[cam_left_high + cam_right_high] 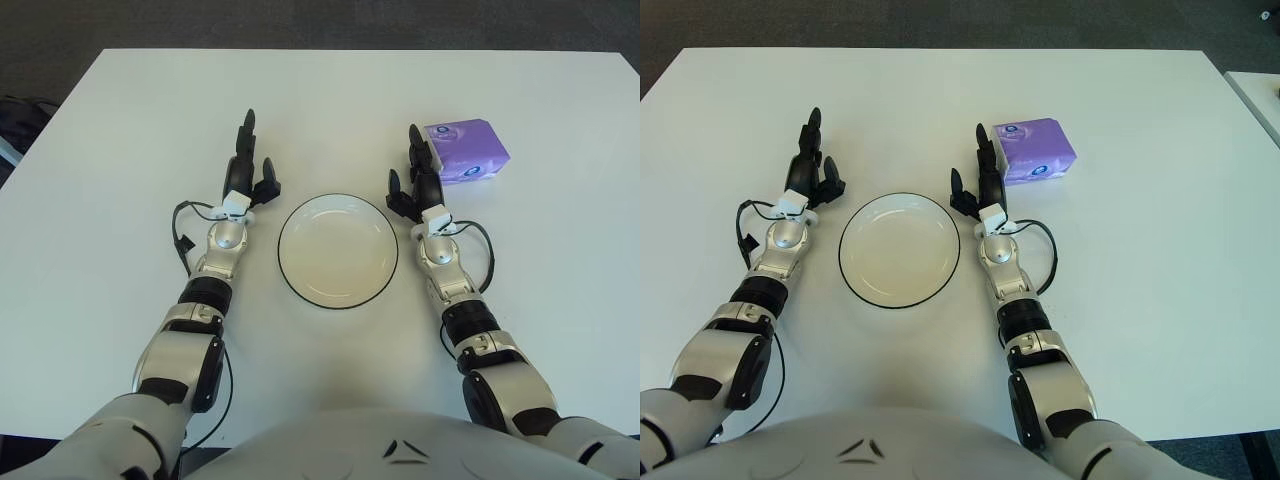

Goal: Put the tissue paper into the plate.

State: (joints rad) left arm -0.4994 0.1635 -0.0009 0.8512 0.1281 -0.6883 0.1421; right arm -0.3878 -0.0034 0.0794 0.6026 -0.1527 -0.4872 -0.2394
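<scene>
A purple tissue pack (466, 150) lies on the white table, back right of an empty white plate (338, 250) with a dark rim. My right hand (414, 172) is between the plate and the pack, its fingers spread and holding nothing, the fingertips just left of the pack's far left corner. My left hand (248, 170) shows to the left of the plate, fingers extended and holding nothing.
The white table (120, 130) reaches a dark floor at the far edge. A dark object (18, 120) shows past the table's left edge. Cables run along both wrists.
</scene>
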